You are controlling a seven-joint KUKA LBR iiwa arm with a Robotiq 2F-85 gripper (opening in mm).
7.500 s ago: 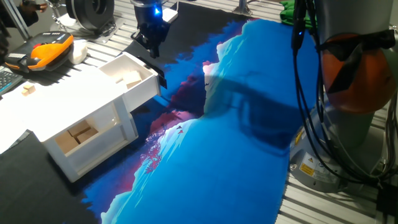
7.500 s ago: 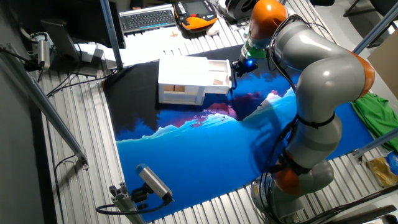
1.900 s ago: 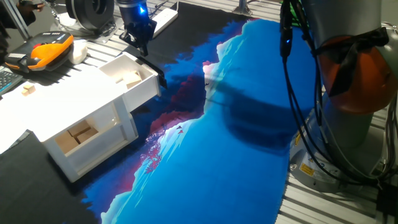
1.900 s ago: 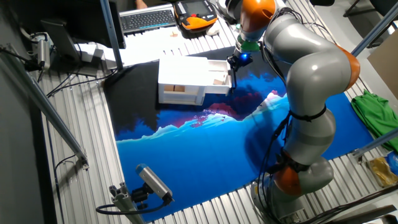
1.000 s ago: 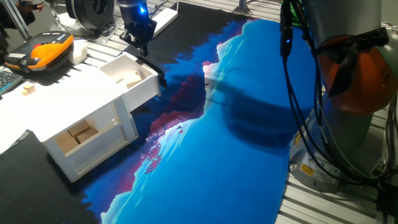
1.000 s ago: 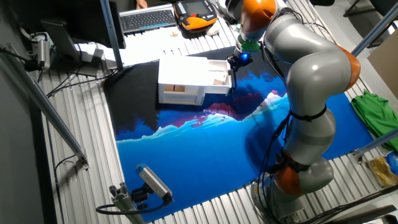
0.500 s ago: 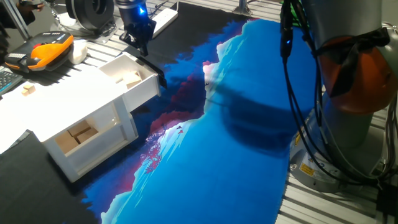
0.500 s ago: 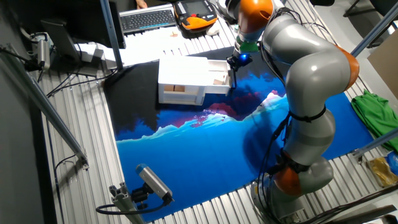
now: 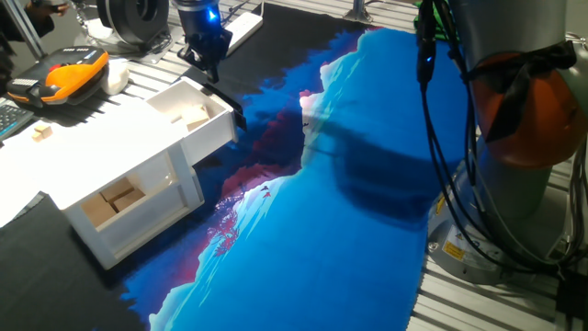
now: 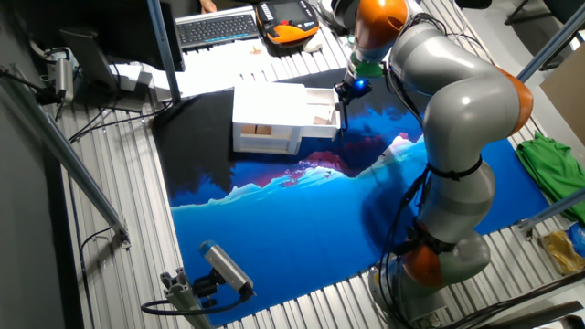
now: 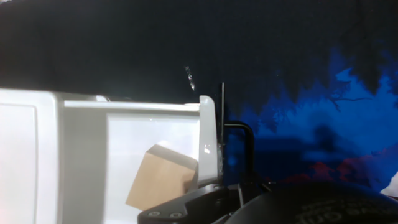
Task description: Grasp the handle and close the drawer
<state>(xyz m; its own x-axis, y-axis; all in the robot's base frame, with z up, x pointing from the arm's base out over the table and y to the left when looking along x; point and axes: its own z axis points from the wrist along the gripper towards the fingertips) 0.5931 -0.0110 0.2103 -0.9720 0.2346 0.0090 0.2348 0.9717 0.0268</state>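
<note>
Two black fingers of my gripper point(image 9: 210, 66) hang above the far corner of the shallow white drawer point(image 9: 195, 119), just beside its front panel, and I cannot tell from any view whether they stand apart or together. In the other fixed view the gripper point(image 10: 344, 95) shows only as a dark tip under a blue light, with nothing visibly in it. My hand view looks down on the drawer point(image 11: 143, 146) and the slim black bar handle point(image 11: 241, 146) on its front panel; the handle looks free of the fingers, though the gripper body blocks the lower edge.

I see the drawer pulled out of the white cabinet point(image 9: 110, 175), the handle point(image 9: 234, 112) facing the blue and black cloth point(image 9: 349, 184) on the table. A tan wooden block point(image 11: 161, 177) lies inside the drawer, and another block point(image 9: 118, 196) sits in the cabinet's open lower compartment. An orange and black handheld pendant point(image 9: 69, 78) rests behind the cabinet, and a keyboard point(image 10: 219, 27) lies near it. Yellow labels on the robot base point(image 9: 455, 250) are too small to read.
</note>
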